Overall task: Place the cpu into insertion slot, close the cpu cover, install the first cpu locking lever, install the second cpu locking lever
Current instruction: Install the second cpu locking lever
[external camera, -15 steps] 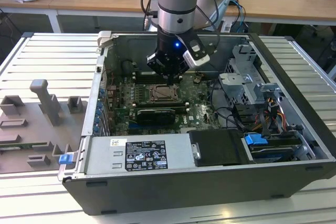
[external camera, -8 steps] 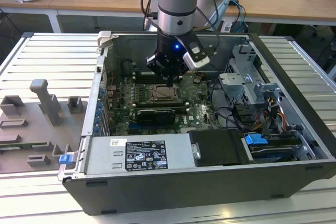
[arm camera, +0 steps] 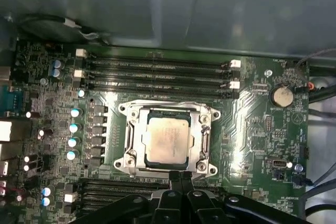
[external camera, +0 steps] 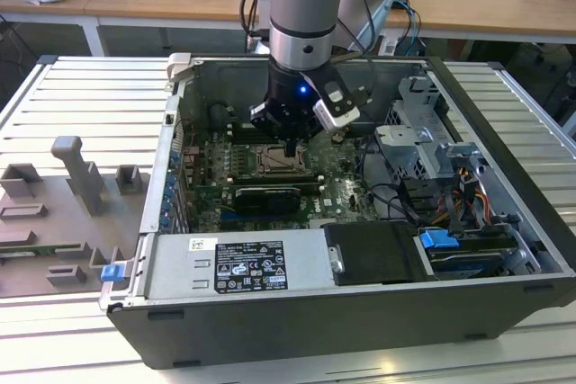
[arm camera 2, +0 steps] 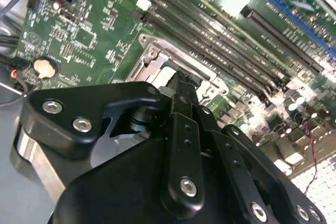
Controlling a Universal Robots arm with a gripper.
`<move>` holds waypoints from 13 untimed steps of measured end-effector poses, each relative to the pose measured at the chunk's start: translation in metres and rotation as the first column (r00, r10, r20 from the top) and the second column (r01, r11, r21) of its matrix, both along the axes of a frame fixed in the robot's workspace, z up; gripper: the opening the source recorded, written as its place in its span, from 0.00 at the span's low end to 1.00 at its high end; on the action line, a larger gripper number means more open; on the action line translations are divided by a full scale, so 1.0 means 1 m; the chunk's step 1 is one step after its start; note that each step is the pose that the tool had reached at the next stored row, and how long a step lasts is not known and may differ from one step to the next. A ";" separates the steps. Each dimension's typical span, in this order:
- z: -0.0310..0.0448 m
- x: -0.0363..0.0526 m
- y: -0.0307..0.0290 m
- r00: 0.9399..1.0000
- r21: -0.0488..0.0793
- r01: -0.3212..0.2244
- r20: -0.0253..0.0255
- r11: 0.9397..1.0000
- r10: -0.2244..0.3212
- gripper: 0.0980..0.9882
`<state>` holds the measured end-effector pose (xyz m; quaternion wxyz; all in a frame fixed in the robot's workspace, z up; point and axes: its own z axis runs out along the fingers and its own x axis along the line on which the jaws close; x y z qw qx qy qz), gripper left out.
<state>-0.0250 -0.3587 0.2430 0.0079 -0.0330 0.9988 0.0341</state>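
The cpu (arm camera: 167, 140) lies seated in the insertion slot (arm camera: 137, 153); the tool (arm camera: 180, 178), fingers pressed together and empty, hovers at the socket's 6 o'clock edge.

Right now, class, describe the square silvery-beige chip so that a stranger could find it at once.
Start at the open dark grey computer case, then its green circuit board. In its middle, the square silvery-beige chip lies inside a silvery metal frame, beside long black memory slots; nothing nearby is as pale, flat and square.

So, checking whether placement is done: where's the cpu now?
In the first wrist view the cpu sits in the insertion slot under the cpu cover, between the memory slots and the claw.
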 end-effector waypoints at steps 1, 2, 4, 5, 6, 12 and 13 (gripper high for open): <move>-0.0011 -0.0001 -0.0022 1.000 0.001 0.000 0.000 1.000 0.000 0.01; -0.0020 -0.0005 -0.0055 1.000 0.006 0.000 0.000 1.000 0.000 0.01; -0.0030 -0.0017 -0.0125 1.000 0.029 0.000 0.000 1.000 0.000 0.01; -0.0033 -0.0030 -0.0144 1.000 0.038 0.000 0.000 0.999 0.000 0.01; -0.0034 -0.0048 -0.0161 1.000 0.045 0.000 0.000 0.999 0.000 0.01; -0.0111 -0.0272 -0.0219 1.000 0.053 -0.003 0.000 0.999 0.004 0.01; -0.0129 -0.0277 -0.0219 1.000 0.053 -0.005 0.000 0.999 0.005 0.01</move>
